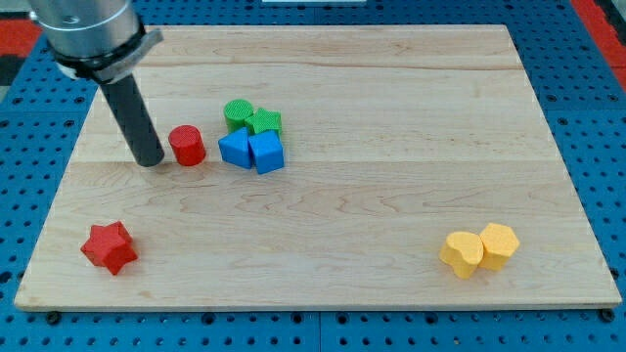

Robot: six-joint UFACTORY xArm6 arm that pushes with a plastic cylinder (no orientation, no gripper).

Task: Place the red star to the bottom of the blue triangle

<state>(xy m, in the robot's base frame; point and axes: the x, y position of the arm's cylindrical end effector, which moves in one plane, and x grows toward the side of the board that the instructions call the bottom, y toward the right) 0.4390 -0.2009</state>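
Note:
The red star (109, 247) lies near the board's bottom-left corner. The blue triangle (235, 149) sits left of centre in the upper half, touching a blue cube (266, 154) on its right. My tip (152, 161) rests on the board just left of a red cylinder (187, 146), well above and a little right of the red star, and left of the blue triangle.
A green cylinder (238, 113) and a green star (263, 122) sit right above the blue blocks. A yellow heart (462, 254) and a yellow hexagon (498, 245) lie at the bottom right. The wooden board (391, 196) ends at a blue pegboard.

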